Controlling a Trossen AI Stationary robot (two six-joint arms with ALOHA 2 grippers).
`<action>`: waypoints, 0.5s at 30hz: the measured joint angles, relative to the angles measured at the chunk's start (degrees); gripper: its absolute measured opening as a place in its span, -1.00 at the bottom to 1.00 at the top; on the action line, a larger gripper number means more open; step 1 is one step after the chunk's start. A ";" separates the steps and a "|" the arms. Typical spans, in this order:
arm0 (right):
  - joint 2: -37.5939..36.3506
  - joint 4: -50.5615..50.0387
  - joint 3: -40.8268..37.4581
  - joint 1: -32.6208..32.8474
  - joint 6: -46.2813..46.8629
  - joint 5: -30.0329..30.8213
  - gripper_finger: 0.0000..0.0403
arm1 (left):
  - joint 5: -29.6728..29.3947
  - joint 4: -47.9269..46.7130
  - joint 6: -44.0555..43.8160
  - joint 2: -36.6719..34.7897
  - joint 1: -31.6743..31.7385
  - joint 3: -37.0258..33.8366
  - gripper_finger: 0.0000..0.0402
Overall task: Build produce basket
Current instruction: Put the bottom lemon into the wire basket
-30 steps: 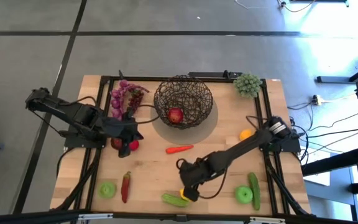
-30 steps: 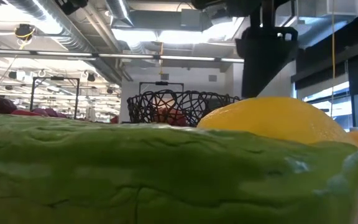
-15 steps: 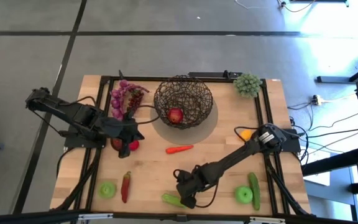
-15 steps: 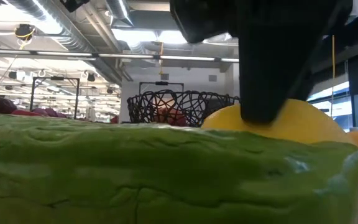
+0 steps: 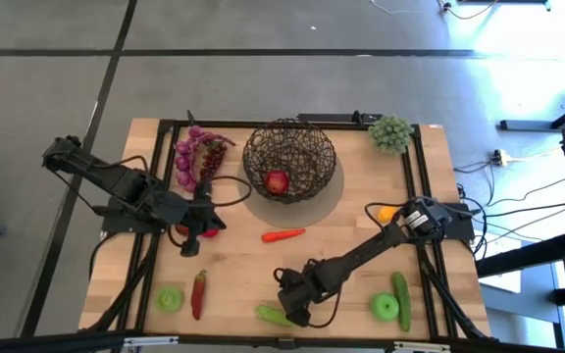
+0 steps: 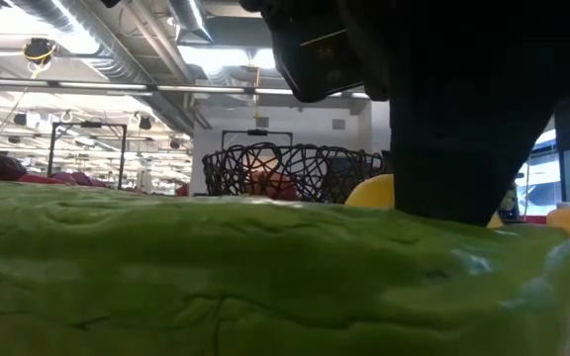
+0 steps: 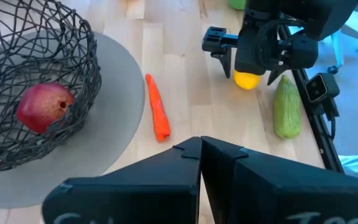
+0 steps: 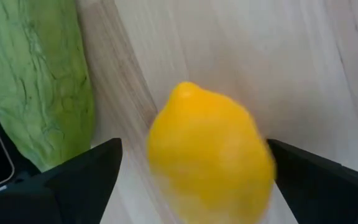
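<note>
The dark woven wire basket (image 5: 289,160) stands at the table's far middle on a grey round mat, with one red apple (image 5: 278,181) inside. My right gripper (image 5: 295,306) is at the near edge, open, its fingers on either side of the yellow lemon (image 8: 210,162), which lies on the wood beside a green cucumber (image 8: 39,81). My left gripper (image 5: 199,224) is shut and hovers over two red apples (image 5: 183,229) left of the basket. The orange carrot (image 5: 282,235) lies between the two grippers. My right gripper comes down from above around the lemon's middle (image 8: 253,155), one finger (image 8: 86,174) on each side. The lemon rests on the table. Whether the fingers touch it, I cannot tell.
Purple grapes (image 5: 196,152) lie left of the basket, a red chilli (image 5: 198,292) and a green apple (image 5: 170,299) at the near left. A second green apple (image 5: 385,307) and cucumber (image 5: 401,294) sit near right, an orange fruit (image 5: 387,211) at right, a pale green cluster (image 5: 390,133) far right.
My right gripper has come down over the lemon, so that its fingers now stand around it and hide most of it in the low view. The lemon has shifted a little; the cucumber has stayed where it was.
</note>
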 joint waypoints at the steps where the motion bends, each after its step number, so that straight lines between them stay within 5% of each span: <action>1: 0.04 0.00 0.00 0.00 -0.09 0.03 0.98 | 0.00 0.00 -0.02 0.00 -0.02 0.00 -1.00; 15: 0.20 1.38 -0.29 0.27 0.52 2.08 0.99 | 0.00 -0.02 -0.09 0.00 -0.02 0.00 -1.00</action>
